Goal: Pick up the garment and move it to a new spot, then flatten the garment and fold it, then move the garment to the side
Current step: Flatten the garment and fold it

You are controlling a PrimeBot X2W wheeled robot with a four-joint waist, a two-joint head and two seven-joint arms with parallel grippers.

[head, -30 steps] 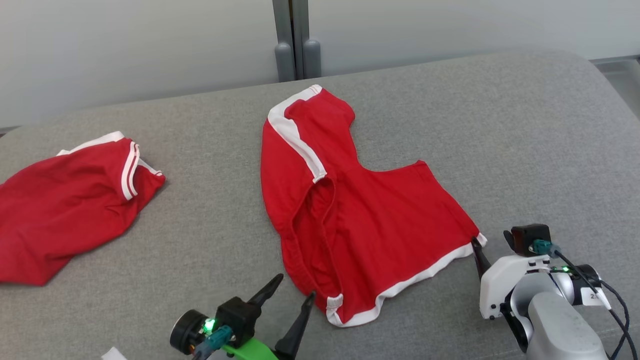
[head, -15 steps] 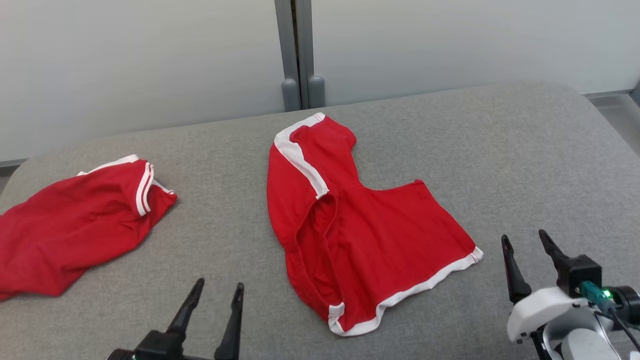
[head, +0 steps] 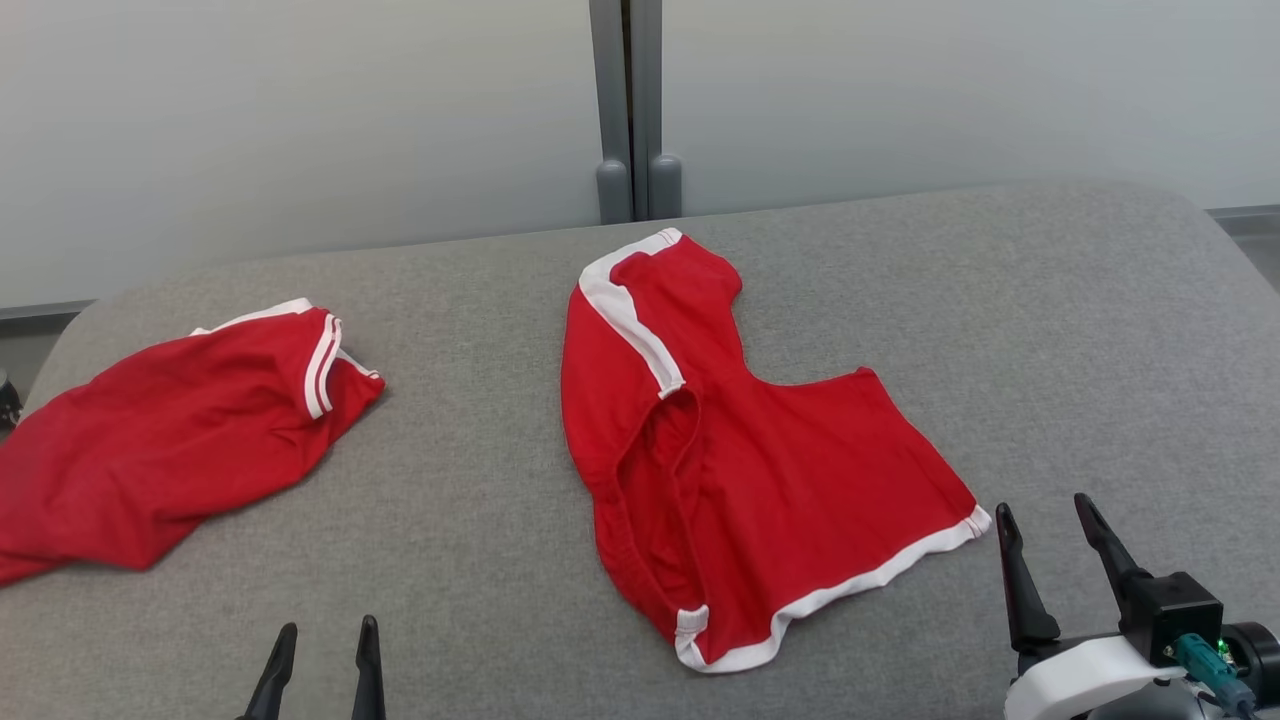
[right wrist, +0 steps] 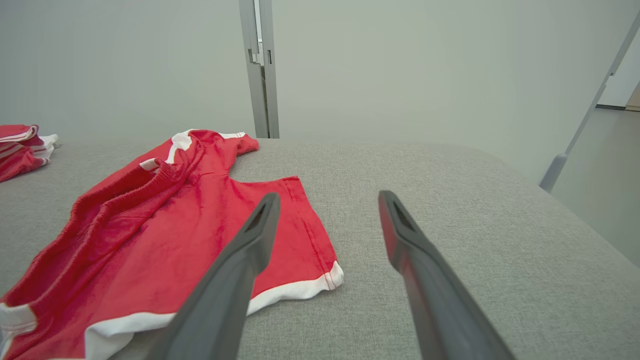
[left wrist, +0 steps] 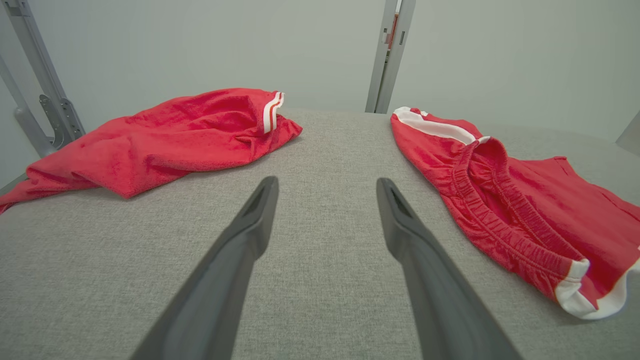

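Shorts (head: pixel 780 490): lay flat, centre. Left gripper (head: pixel 327 640), near left, and right gripper (head: pixel 1046 520), beside hem (head: pixel 870 580): gaped wide, held nothing.

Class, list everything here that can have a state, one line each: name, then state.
red shorts: spread out, not folded, waistband gaping, not held
second red garment: rumpled, lying at the left, untouched
left gripper: open, empty, off the cloth
right gripper: open, empty, beside the shorts' hem corner
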